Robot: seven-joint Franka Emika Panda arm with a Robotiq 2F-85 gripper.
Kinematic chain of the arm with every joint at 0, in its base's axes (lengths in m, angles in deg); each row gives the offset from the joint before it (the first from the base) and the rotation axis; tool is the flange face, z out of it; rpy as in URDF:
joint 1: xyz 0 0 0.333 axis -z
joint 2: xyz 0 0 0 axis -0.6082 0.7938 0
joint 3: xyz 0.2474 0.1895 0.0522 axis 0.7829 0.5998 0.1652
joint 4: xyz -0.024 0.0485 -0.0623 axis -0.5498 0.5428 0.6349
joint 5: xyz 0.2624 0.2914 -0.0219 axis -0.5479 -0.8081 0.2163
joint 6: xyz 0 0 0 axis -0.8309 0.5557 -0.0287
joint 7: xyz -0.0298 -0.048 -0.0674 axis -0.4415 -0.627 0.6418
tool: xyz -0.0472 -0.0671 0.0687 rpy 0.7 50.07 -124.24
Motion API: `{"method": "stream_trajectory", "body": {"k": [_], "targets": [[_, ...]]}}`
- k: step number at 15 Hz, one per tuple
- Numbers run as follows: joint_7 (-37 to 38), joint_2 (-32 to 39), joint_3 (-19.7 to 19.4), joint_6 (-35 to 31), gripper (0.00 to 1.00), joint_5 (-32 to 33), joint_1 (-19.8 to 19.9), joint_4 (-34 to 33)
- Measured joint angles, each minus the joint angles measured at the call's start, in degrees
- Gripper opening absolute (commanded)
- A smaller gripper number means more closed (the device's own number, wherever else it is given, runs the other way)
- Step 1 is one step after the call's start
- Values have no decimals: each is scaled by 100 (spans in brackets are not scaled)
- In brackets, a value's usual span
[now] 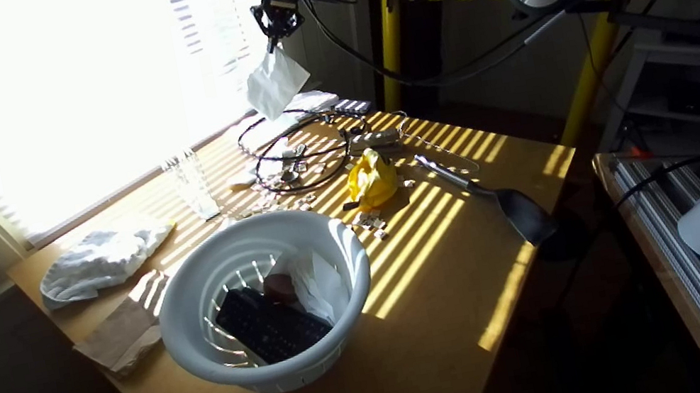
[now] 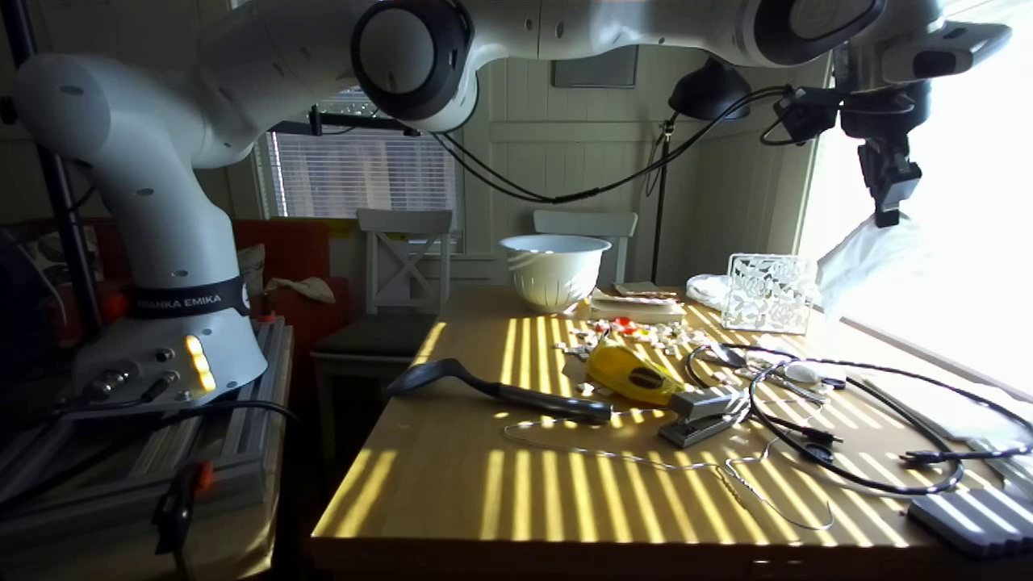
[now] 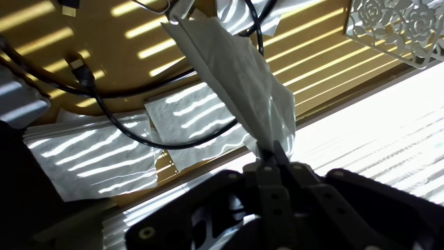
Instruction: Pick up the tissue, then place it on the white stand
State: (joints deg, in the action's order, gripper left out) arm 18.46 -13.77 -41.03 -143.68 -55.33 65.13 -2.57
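Claw [image 1: 272, 45] clamped on the white tissue [image 1: 277, 84], dangling beneath | rose-cut white stand [image 2: 768, 292] lower, along the window [image 1: 84, 77] toward the slotted basket [image 1: 281, 376] | sideways carry, looks like!

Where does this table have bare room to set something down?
A broad bare patch of the tan wooden table lies between the round white plastic basket and the black spoon-like utensil. Another is bordered by that utensil, a thin silver wire and the table's edge. Crowding runs from the rounded yellow object to the sunlit window, with a looped black cable between.
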Motion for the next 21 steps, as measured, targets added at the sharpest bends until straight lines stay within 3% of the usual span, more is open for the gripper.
{"method": "stream_trajectory", "body": {"k": [4,9,13,17,21], "targets": [[150,22,1,-161,0,-2,-27,5],[847,29,-186,-1190,0,63,-488,-4],[1473,22,-568,-1886,0,485,-1123,-6],[2341,30,-1238,-2565,1,1163,-1709,-6],[2462,31,-1414,-2594,1,1370,-1944,-5]]}}
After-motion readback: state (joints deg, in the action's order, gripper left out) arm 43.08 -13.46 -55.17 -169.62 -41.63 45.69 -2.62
